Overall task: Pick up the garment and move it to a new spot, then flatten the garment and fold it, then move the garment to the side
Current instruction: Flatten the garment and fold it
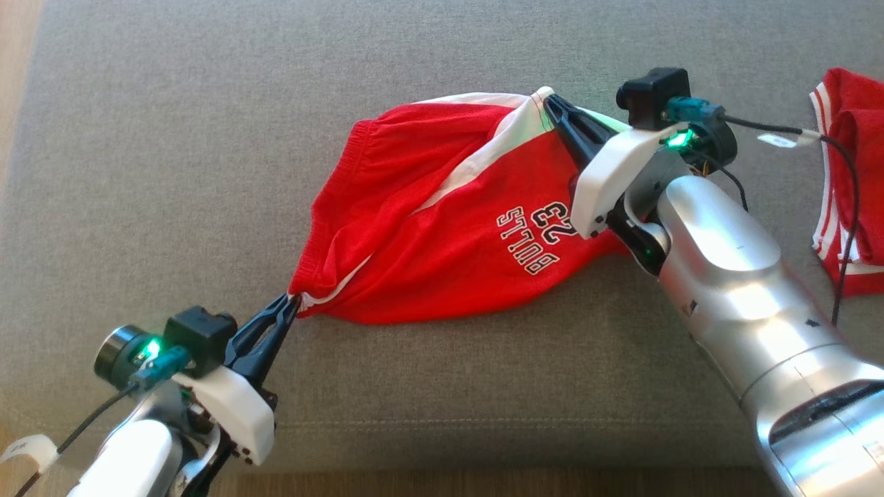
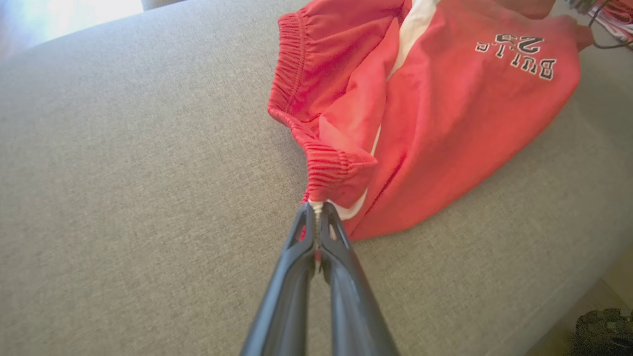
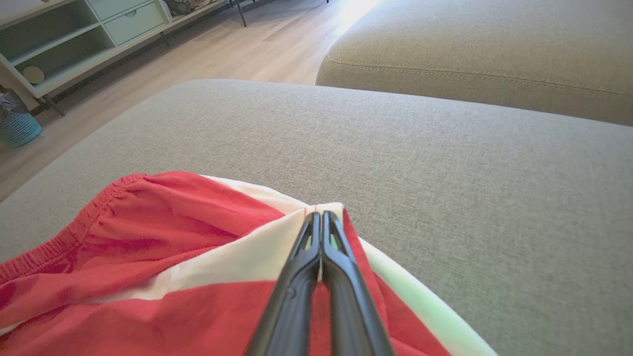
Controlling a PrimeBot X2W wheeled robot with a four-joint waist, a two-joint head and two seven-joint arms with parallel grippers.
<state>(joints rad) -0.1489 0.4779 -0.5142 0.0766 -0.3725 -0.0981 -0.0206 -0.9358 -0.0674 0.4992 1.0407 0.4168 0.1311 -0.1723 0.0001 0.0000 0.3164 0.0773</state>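
Garment on sofa; second red garment at right.

I see red fabric shorts with a white stripe and "BULLS 23" print. They lie rumpled, stretched diagonally across grey upholstery.

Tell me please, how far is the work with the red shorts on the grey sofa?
Done: both hands have a grip. The left hand is shut on the waistband corner of the red-and-white fabric shorts; the right hand is shut on the white-striped edge. In hand: flattening, with the shorts stretched between them over the grey fabric sofa cushion. Left: the cloth is wrinkled, no fold is made, no move aside.
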